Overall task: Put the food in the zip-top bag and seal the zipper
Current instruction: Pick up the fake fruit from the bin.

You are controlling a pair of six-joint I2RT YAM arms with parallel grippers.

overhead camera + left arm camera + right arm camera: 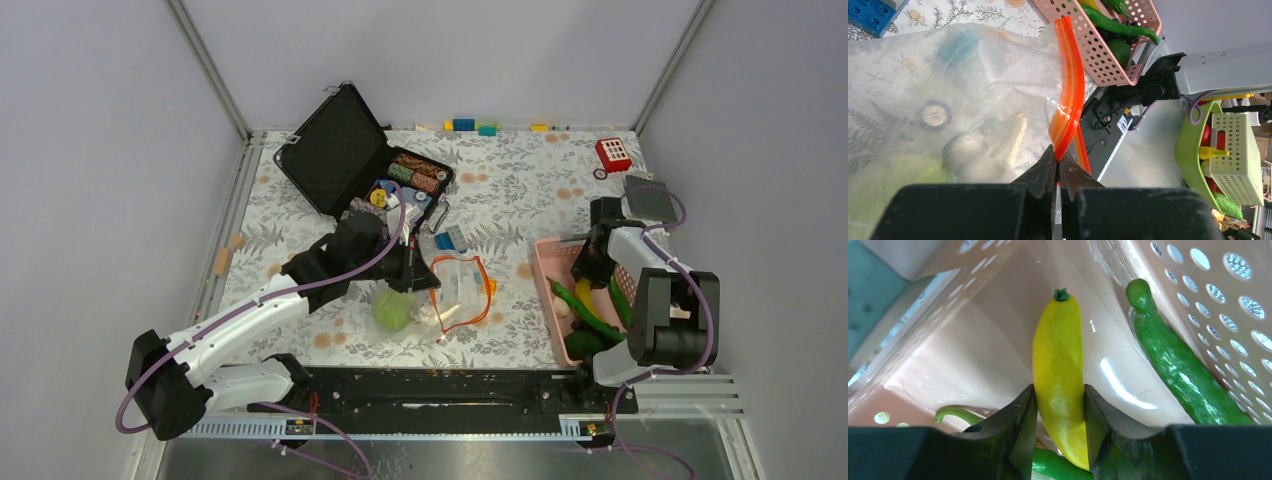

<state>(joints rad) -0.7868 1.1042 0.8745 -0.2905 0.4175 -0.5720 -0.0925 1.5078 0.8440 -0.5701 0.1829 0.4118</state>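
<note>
The left jaws are pressed together on the zipper (pixel 1068 95) of the clear zip-top bag (pixel 948 90), which lies on the flowery tabletop (pixel 520 190) with the green cabbage (pixel 393 310) inside. The right jaws pinch the yellow piece (pixel 1060 370) in the pink basket (pixel 973 350), next to a long green pod (pixel 1178 370). An open black case (pixel 335 150) sits behind the bag. Any writing is too small to read.

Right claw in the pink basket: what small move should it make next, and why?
Probably lift the yellow piece straight up, clear of the basket. The right claw grips it on both sides, and the left claw pinches the zipper of the bag, whose mouth looks open.
</note>
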